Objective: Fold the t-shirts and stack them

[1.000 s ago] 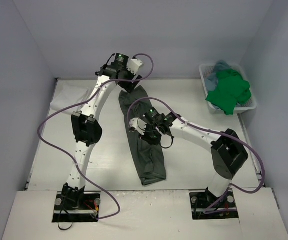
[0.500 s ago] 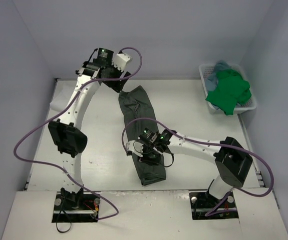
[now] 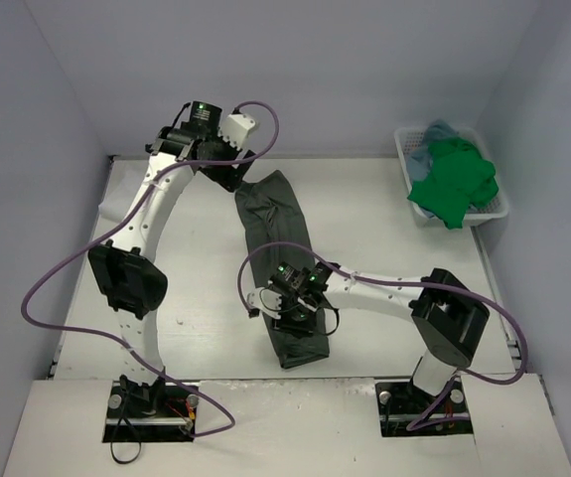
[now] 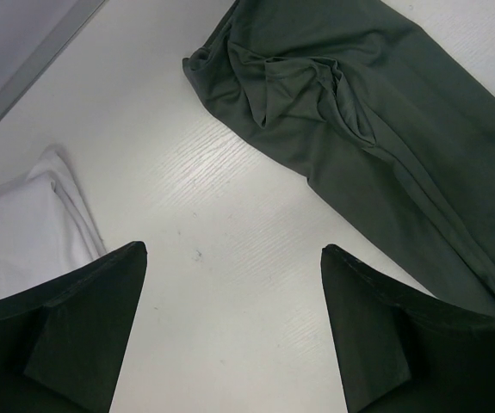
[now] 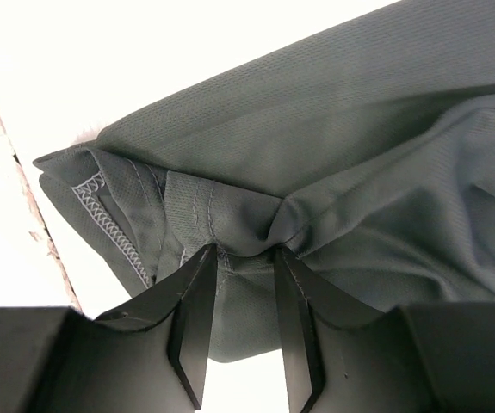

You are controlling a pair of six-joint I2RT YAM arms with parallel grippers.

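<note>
The dark grey t-shirt [image 3: 283,263] lies lengthwise away from the bases. The right gripper [image 5: 245,284] pinches its near hem; the left gripper [image 4: 230,331] – wide open, empty – hovers beside its far end.

Could not see most of the white shirt [image 4: 19,228], cut off by the left picture edge.

right arm: slid its right gripper [image 3: 287,310] down the dark grey t-shirt [image 3: 270,204] from the middle to the near end; ended up low over the cloth
right jaws: ended a bit apart with a fold of the hem bunched between them
left arm: left gripper [image 3: 227,177] swung left off the shirt's far end; elbow dropped lower
shirt: far end stayed about the same shape and width
</note>
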